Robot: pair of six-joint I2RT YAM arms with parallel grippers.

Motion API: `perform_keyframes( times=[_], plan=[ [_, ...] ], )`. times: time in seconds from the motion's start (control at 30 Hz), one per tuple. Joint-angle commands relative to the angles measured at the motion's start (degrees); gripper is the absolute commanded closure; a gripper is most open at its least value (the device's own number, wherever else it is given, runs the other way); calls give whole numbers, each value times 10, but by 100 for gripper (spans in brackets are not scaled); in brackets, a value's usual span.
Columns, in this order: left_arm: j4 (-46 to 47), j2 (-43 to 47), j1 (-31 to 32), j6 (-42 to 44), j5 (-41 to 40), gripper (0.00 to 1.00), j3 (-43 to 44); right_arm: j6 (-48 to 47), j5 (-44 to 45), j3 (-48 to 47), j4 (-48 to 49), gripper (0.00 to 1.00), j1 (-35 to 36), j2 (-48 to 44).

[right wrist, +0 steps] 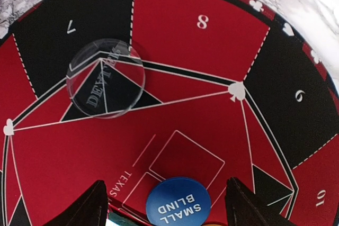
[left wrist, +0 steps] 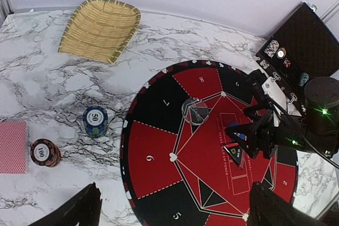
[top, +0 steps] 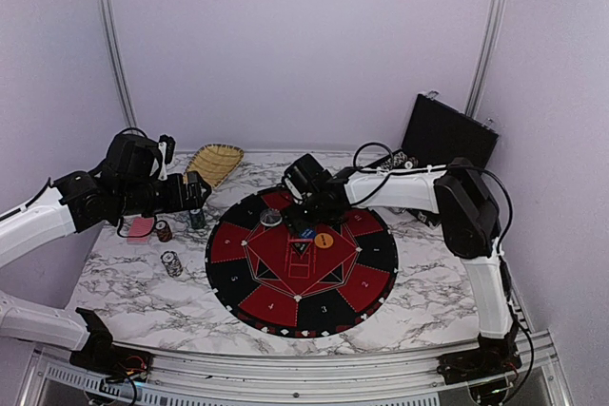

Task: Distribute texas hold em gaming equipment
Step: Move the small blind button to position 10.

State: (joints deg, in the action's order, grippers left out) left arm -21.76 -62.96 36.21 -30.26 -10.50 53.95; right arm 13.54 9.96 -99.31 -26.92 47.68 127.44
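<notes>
From above, we saw the round red-and-black mat [top: 238,278] in the middle of the marble table, and we place everything else by it. The right gripper [top: 306,220] hung over the mat's far centre, just above a blue disc [top: 307,232], with an orange disc [top: 324,240] touching or nearly touching that one and a clear disc [top: 271,219] nearer the mat's far-left rim. Off the mat's left edge stood three chip stacks [top: 171,263], and pink-red cards [top: 141,226] lay farther left. The left gripper [top: 198,195] hovered over that left-side group. A woven basket [top: 214,161] sat beyond the mat's far-left rim and a black case [top: 449,132] beyond its far-right rim. From the left wrist, we saw the left gripper [left wrist: 175,186] spread wide with nothing between its fingers [left wrist: 79,210], looking down on the mat's left half. A "50" stack [left wrist: 95,121] stood just off the mat's left rim, with a "100" stack [left wrist: 45,152] and the cards [left wrist: 12,147] farther out. From the right wrist, we saw the right gripper [right wrist: 165,182] parted over the mat's red centre. Its fingers [right wrist: 85,207] stood either side of the blue "SMALL BLIND" disc [right wrist: 178,202] with a gap on each side, gripping nothing. The clear disc [right wrist: 106,78] lay by the mat's panel 7.
</notes>
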Motion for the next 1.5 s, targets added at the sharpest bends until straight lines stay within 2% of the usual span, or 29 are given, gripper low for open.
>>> perform_keyframes(
  times=[0.0, 0.53, 0.87, 1.07, 1.47],
  plan=[
    [-2, 3, -3, 1, 4, 1, 15, 19, 0, 16, 18, 28, -12, 16],
    [-1, -5, -3, -1, 9, 1, 14, 32, -20, 74, 40, 35, -15, -1],
    [4, -12, -3, -3, 10, 1, 14, 44, -24, 122, 52, 44, -15, -36],
    [7, -14, -3, -4, 11, 1, 13, 37, -1, 106, 32, 51, -9, -27],
    [10, -13, -3, -4, 12, 1, 10, 31, 0, 50, 22, 46, -8, 13]
  ],
)
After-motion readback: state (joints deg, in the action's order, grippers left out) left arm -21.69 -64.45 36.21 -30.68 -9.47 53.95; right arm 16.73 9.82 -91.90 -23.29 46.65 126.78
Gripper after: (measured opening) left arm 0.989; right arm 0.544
